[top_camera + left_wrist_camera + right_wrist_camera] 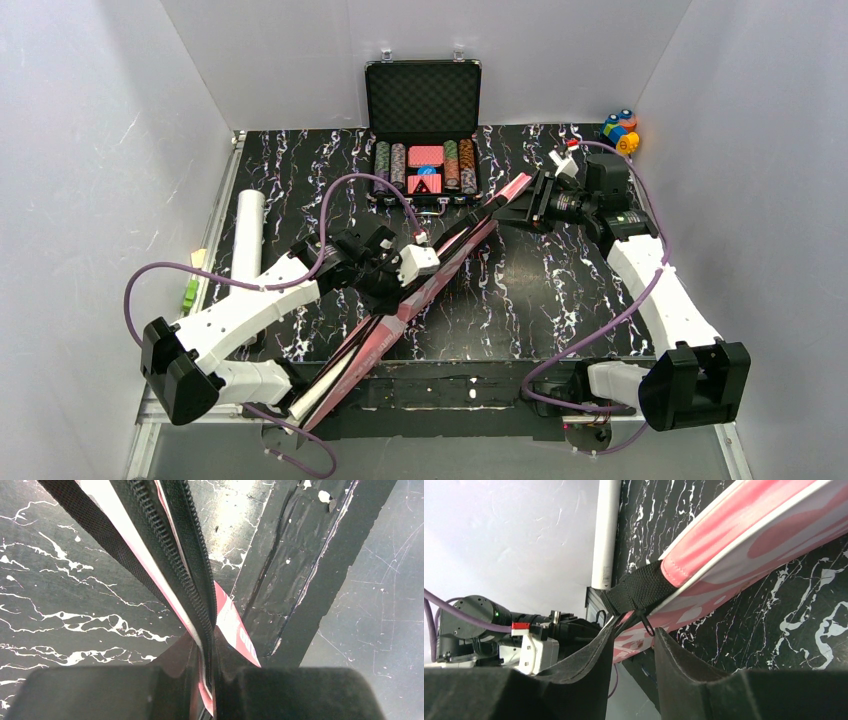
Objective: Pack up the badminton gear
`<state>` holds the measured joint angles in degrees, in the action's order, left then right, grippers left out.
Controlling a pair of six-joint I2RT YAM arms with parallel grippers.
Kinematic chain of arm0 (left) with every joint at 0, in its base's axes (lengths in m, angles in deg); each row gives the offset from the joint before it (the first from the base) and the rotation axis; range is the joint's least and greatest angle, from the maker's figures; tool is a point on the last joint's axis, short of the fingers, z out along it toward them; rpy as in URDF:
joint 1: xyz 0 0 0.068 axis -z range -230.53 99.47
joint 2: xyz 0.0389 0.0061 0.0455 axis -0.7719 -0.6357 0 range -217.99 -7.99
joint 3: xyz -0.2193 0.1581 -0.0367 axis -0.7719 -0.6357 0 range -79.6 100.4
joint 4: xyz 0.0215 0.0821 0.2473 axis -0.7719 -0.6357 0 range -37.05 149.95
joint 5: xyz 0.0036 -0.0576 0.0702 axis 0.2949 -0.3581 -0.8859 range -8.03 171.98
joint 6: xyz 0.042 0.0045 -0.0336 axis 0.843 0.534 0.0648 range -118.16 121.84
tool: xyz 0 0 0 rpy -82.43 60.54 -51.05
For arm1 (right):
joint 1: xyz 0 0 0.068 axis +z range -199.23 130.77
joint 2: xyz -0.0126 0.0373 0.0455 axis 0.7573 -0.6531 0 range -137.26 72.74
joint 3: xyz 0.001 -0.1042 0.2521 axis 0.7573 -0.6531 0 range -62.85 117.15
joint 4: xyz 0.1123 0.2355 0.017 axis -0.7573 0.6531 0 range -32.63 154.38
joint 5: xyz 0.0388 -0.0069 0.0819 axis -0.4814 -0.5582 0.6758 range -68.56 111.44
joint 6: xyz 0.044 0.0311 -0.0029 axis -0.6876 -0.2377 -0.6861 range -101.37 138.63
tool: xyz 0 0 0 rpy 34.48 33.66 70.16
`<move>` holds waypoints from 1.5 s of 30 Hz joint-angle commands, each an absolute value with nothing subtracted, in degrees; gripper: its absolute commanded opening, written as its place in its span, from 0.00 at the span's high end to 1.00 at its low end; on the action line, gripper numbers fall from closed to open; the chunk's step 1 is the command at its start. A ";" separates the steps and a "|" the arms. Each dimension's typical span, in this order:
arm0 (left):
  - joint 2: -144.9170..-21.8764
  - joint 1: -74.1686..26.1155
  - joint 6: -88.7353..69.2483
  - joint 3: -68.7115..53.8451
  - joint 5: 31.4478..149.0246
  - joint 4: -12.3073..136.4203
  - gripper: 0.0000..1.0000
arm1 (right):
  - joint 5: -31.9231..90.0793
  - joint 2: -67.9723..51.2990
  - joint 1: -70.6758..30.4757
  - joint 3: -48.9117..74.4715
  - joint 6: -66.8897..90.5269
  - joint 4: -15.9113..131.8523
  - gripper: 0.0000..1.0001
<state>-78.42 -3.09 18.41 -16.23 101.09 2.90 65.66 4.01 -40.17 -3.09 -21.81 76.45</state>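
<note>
At the table's near edge, about seven o'clock, starts a long pink racket-shaped fabric cover (368, 337), running diagonally toward one o'clock across the black white-veined table (540, 290); at centre the left gripper (210, 652) pinches its black zipper edge (175, 555), jaws tight; toward one o'clock the right gripper (634, 630) is narrowed on a thin black zip pull (647, 626) at the cover's far end; a long white tube (246, 235) lies at nine o'clock; an open black poker-chip case (423, 100) stands at twelve.
</note>
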 commanded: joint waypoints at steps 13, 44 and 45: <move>-75.59 -3.27 20.30 -12.50 103.23 4.85 1.00 | 69.70 5.95 -40.51 -5.98 -23.06 69.66 0.67; -76.46 -3.59 19.53 -12.06 102.37 5.73 1.00 | 67.32 11.09 -30.27 -13.32 -32.95 61.56 0.99; -76.61 -3.59 19.51 -12.02 102.29 5.72 1.00 | 66.82 11.13 -28.98 -13.29 -33.28 61.44 0.99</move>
<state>-78.42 -3.22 18.59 -15.66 101.24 0.97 66.54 9.26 -33.46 -13.51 -31.47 64.40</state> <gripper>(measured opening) 0.059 0.021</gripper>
